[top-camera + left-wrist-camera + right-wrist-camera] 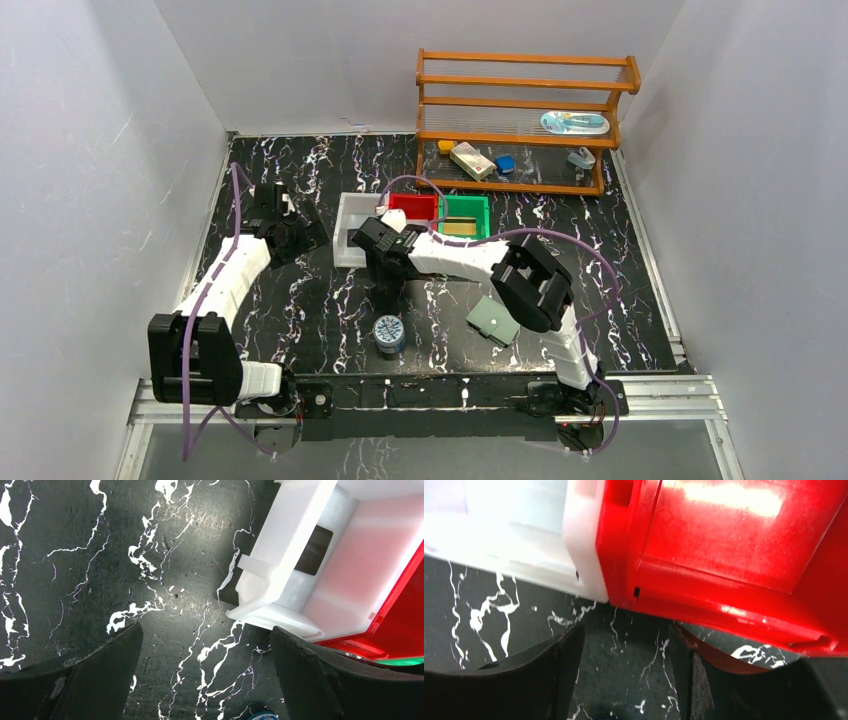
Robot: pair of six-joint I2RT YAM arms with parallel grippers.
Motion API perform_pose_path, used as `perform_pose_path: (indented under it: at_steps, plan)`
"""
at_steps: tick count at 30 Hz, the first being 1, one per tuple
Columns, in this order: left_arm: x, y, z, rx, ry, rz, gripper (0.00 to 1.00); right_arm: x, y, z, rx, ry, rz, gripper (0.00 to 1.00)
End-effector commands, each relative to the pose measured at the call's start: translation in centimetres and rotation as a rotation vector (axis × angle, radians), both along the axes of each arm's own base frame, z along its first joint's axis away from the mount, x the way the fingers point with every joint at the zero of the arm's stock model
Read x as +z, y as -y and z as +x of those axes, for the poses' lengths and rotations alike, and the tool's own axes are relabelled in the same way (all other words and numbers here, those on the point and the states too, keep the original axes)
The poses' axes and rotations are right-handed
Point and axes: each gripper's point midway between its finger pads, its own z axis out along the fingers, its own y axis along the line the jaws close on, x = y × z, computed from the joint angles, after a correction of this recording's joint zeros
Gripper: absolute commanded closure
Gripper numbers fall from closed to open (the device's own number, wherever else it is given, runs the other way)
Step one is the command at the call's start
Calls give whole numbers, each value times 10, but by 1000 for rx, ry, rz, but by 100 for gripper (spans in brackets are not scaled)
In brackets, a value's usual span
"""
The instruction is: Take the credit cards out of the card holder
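Left tool (pixel 205 647) gapes empty; white bin (pixel 285 545) ahead-right of it holds a black card (pixel 314 550). Right tool (pixel 624 647) parted, empty, facing red bin (pixel 734 545); green bin (pixel 466 202) to its right holds a gold card (pixel 460 228)

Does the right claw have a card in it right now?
No, the right claw is open and empty, with only the black marbled table showing in its gap, near the red bin.

white bin (pixel 349 228) | red bin (pixel 413 206) | green bin (pixel 466 204) | round tin (pixel 389 333) | wooden rack (pixel 520 120) far right
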Motion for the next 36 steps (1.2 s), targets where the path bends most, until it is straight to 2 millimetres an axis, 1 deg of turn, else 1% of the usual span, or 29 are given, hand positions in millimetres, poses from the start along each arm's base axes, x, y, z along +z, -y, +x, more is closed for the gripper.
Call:
perform_pose_path:
  at_steps: [1,3,5,8,11,14,16,19,24,25,27,28,31,32,34,36]
  plan:
    - [3,-1,-7,-12,6,-1,2,48,-2,-15,78,10,89,28]
    - [5,5,-3,-40,19,-28,2,60,1,-21,89,6,117,28]
    - [9,16,5,-83,50,-71,2,73,7,-23,84,22,142,28]
    - [17,36,21,-192,104,-144,2,92,20,-20,57,81,160,25]
    - [18,48,38,-268,96,-183,2,103,38,-4,14,117,146,24]
    - [9,52,49,-295,56,-194,2,111,51,19,-25,118,163,23]
    - [3,51,53,-296,23,-189,2,116,48,34,0,118,204,23]
    - [-4,56,56,-316,2,-210,3,122,30,46,75,99,258,23]
    - [-13,63,55,-353,-30,-251,6,111,4,64,107,69,228,23]
    - [-13,64,54,-355,-34,-257,6,105,0,67,105,61,215,22]
    - [-13,65,50,-354,-38,-262,7,105,-4,76,91,75,204,21]
    - [-11,64,48,-349,-35,-263,6,100,-9,81,88,70,191,20]
    - [-10,59,44,-312,-33,-242,5,85,-12,89,68,54,149,20]
    - [-10,56,43,-294,-33,-226,5,77,-14,89,70,42,142,21]
    - [-10,47,41,-250,-35,-184,4,62,-17,83,80,2,122,23]
    - [-8,38,38,-213,-34,-144,3,46,-11,77,71,-6,60,23]
